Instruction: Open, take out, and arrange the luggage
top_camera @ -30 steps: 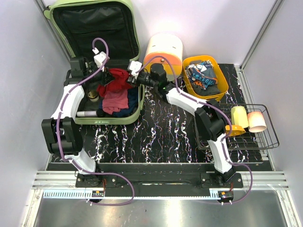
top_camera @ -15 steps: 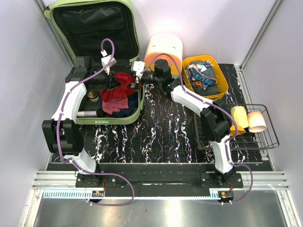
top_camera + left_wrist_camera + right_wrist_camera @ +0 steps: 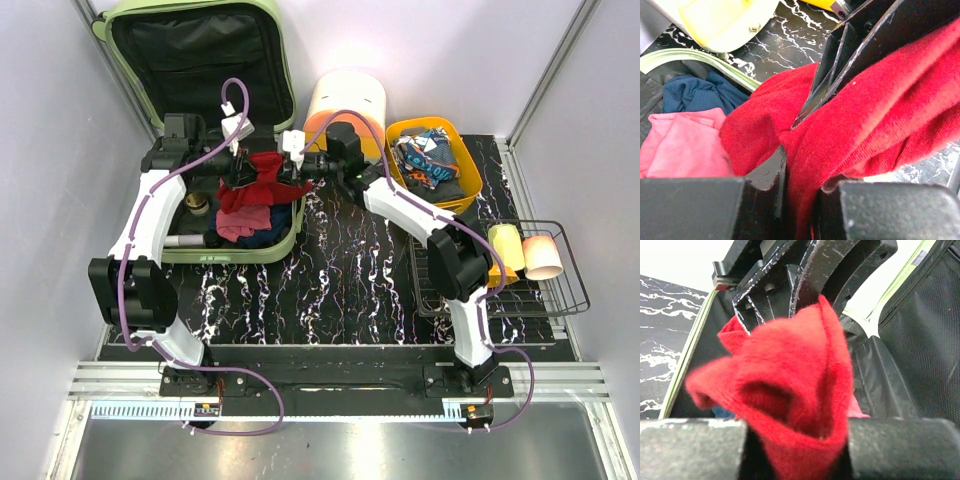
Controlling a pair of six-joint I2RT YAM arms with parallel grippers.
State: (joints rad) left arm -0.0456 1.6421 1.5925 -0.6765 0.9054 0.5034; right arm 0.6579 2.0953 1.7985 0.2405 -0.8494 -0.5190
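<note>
The luggage (image 3: pixel 190 60) sits at the far left of the table (image 3: pixel 350 270), already open: its lid stands upright against the back wall with the black lining facing out, and its pale green base lies flat in front with clothes inside. So the opening is done, and the step in hand looks like taking things out. A red garment (image 3: pixel 262 175) is raised above the right side of the base, pinched from 2 sides. The left gripper (image 3: pixel 240 172) has its fingers narrowed onto a fold of red knit, which the left wrist view shows bunched between them (image 3: pixel 800 200). The right gripper (image 3: pixel 292 172) meets it head-on from the other side, and in its own view the red cloth is clamped between its fingers (image 3: pixel 797 450) as well. The 2 claws are very close together, almost nose to nose. Below them the loose part of the red garment hangs down onto a pink garment (image 3: pixel 245 215), with a navy garment (image 3: pixel 282 212) beside the right wall of the base. The next move probably calls for lifting the red piece high enough for its hanging end to clear the green rim, then carrying it right to the bare marbled table. With both claws on 1 small bunch, they must either travel together or 1 must let go. The hanging cloth could drag the pink piece along.
</note>
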